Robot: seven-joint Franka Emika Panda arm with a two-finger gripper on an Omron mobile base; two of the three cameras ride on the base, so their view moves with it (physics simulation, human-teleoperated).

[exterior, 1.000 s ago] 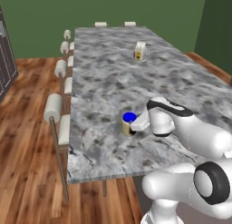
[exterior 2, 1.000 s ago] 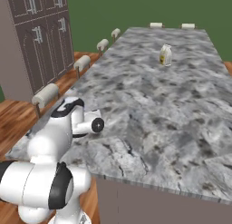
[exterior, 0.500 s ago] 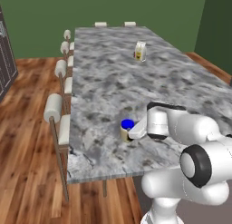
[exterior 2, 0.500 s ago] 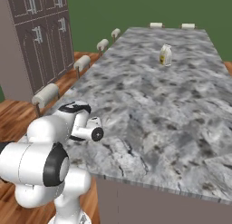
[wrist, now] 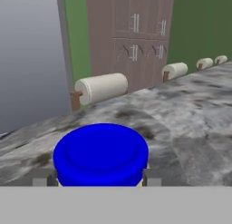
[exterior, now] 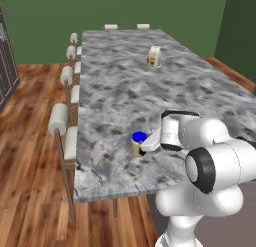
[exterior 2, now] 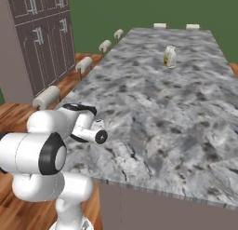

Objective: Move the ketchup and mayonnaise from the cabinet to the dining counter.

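The mayonnaise (exterior: 139, 142), a squat jar with a bright blue lid, stands on the dining counter (exterior: 125, 81) near its front left corner. My gripper (exterior: 143, 146) reaches it from the right, level with the counter, shut on the mayonnaise. In the hand view the blue lid of the mayonnaise (wrist: 100, 153) sits close up, with my gripper (wrist: 100, 178) holding it and a dark fingertip pressed to each side just under the lid. The ketchup and the cabinet are out of view.
A small cream carton (exterior: 155, 56) stands far up the counter (exterior 2: 153, 84). Round-cushioned stools (exterior: 59, 118) line the counter's left side. A dark tall cupboard (exterior 2: 37, 43) stands beyond them. The counter's near edge runs just in front of the jar.
The arm has folded in closer to the base. The jar has come slightly toward the counter's near edge with the gripper.
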